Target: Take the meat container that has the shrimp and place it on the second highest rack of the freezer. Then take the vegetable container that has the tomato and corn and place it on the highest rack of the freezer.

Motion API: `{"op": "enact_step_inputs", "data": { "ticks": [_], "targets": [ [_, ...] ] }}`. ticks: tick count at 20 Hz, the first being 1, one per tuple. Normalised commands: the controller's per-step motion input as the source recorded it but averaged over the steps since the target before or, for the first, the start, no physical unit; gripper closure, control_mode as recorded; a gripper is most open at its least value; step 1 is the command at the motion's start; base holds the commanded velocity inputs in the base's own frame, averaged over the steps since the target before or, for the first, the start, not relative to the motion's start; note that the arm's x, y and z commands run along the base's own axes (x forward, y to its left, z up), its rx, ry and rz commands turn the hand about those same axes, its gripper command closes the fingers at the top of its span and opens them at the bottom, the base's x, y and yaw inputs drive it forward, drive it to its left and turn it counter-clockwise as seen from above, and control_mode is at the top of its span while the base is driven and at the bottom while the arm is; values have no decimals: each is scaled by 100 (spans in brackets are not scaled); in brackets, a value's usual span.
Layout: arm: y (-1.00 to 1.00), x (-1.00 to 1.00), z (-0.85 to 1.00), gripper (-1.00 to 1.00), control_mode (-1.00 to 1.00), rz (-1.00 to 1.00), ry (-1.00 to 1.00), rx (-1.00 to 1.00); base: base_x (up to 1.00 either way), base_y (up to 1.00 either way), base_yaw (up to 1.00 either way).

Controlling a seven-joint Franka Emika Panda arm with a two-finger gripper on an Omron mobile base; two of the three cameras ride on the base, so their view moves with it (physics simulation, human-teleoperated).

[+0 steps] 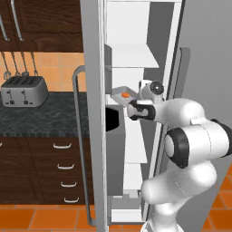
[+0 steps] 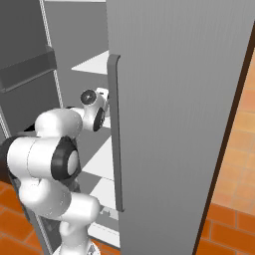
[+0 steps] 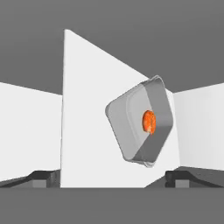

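**Shrimp tray on a freezer shelf, claw apart behind it**

The grey tray [image 3: 139, 127] with the shrimp [image 3: 149, 121] lies on a white shelf [image 3: 87, 131] inside the freezer [image 1: 131, 54]. The gripper [image 3: 112, 177] sits apart from it, fingertips [image 3: 43, 176] spread wide and empty. In the left base view the gripper hides part of the tray; which shelf it is cannot be told.

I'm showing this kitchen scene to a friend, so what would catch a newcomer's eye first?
The bulky white arm reaching into the open freezer dominates both base views. Next comes the grey meat container with the small orange shrimp, lying on a white shelf ahead of the gripper. A silver toaster sits on the dark counter at left.
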Motion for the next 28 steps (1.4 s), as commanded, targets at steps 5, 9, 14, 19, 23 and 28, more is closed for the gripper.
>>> {"op": "enact_step_inputs", "data": {
  "ticks": [5, 9, 14, 19, 23, 28],
  "targets": [
    [-2, -100, 53, -100, -100, 8, 13, 0, 0, 0, 0],
    [-5, -100, 33, -100, -100, 13, 10, 0, 0, 0, 0],
    [-3, -100, 65, -100, -100, 12, 0, -1, 0, 0, 0],
    [0, -100, 43, -100, -100, 10, 0, -1, 0, 0, 0],
    [4, -97, -5, -100, -100, 7, 17, -10, 0, 0, 0],
    [8, -95, -10, -100, -100, -5, 15, -10, 0, 0, 0]
  ]
}}
